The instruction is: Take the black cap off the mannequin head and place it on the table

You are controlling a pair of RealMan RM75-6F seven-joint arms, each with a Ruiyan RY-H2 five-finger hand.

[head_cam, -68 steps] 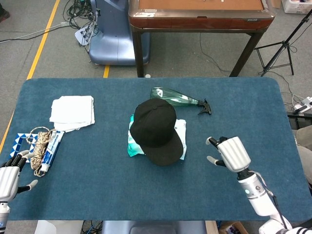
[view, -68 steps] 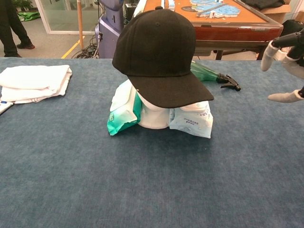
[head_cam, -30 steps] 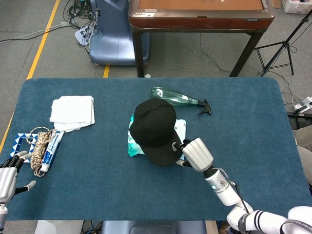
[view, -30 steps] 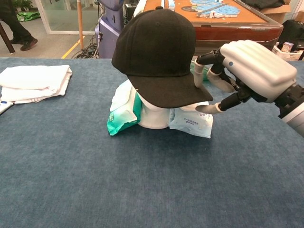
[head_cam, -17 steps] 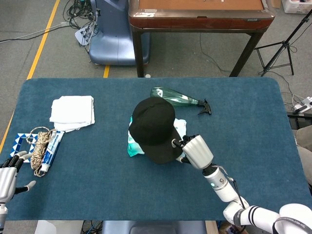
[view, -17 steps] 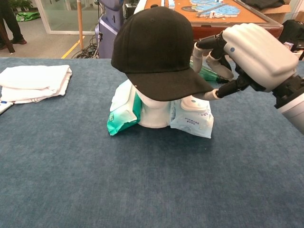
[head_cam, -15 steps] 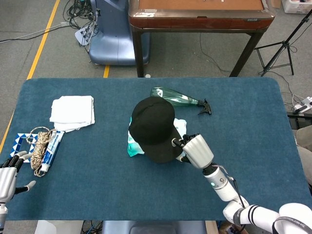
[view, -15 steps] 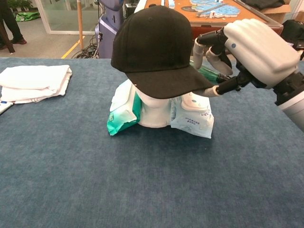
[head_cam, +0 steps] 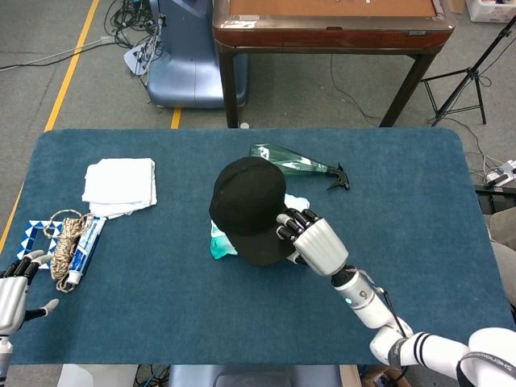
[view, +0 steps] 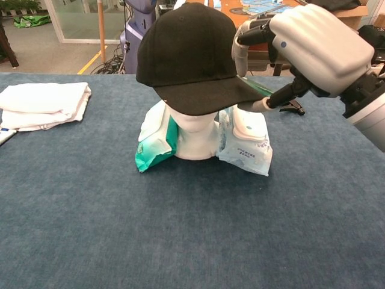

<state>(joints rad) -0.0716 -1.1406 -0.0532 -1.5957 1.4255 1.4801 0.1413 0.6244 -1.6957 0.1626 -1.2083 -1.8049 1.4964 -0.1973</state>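
The black cap (head_cam: pixel 246 205) sits on the white mannequin head (view: pixel 194 135) at the middle of the blue table, its brim tipped up on my right side. My right hand (view: pixel 313 45) pinches the brim of the cap (view: pixel 186 51), fingers on top and thumb beneath. In the head view that right hand (head_cam: pixel 317 244) lies at the cap's near right edge. My left hand (head_cam: pixel 16 294) rests at the table's near left corner, fingers apart, holding nothing.
Wet-wipe packs (view: pixel 153 141) lean against both sides of the mannequin. A green spray bottle (head_cam: pixel 294 164) lies behind it. A folded white towel (head_cam: pixel 121 184) and a rope with a toothpaste tube (head_cam: pixel 72 238) lie at the left. A brown table (head_cam: pixel 330 24) stands beyond.
My right hand came in from the right, took hold of the cap's brim and lifted it, so more of the mannequin shows. The left hand stayed put.
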